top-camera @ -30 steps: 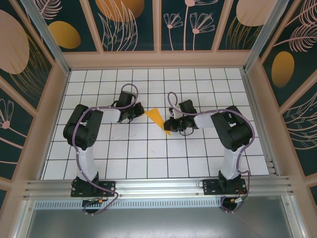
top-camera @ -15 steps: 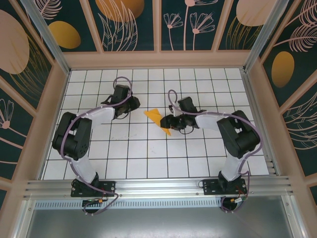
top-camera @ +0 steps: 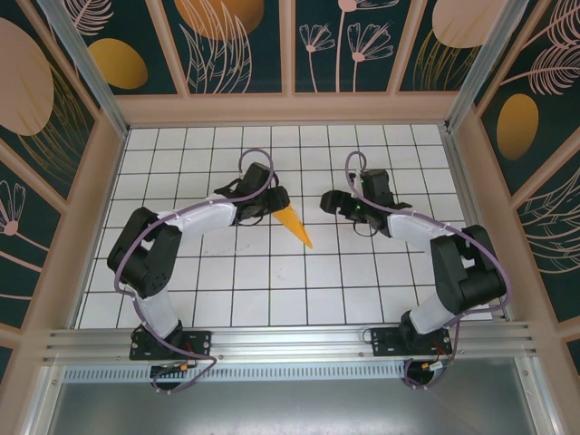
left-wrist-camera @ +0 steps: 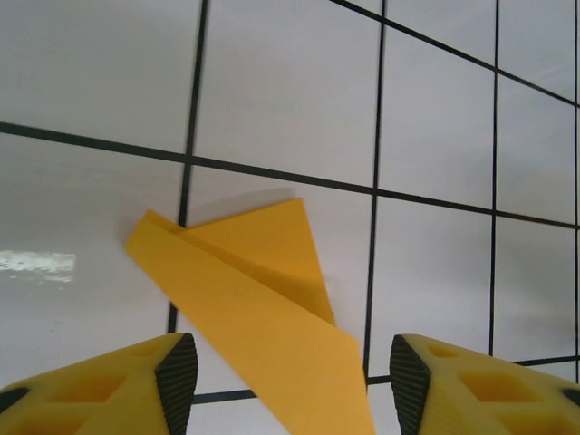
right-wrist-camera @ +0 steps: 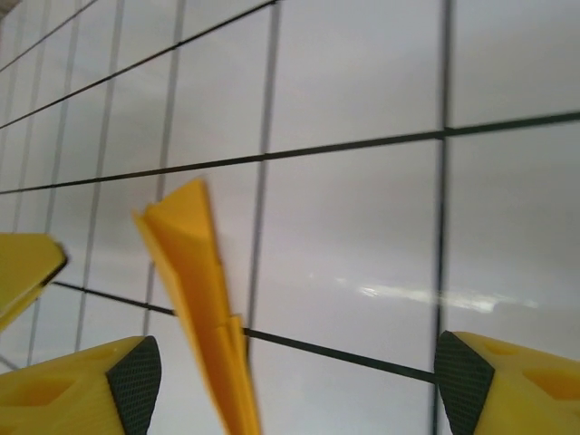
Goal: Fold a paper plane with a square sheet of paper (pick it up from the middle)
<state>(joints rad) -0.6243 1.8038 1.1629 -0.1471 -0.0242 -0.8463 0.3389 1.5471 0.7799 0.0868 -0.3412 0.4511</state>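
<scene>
both arms stretch forward with elbows out and forearms angled inward, wrists facing each other and apart. the left pincer (top-camera: 275, 203) hangs low with its jaws parted; the right pincer (top-camera: 330, 201) has its jaws spread wider.

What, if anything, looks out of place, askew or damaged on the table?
Nothing is torn or spilled. Only the paper plane looks slightly odd: its wide end gapes open instead of lying flat.

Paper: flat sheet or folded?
Folded. The paper plane is a slim pointed dart; the left wrist view shows overlapping flaps and a crease.
</scene>
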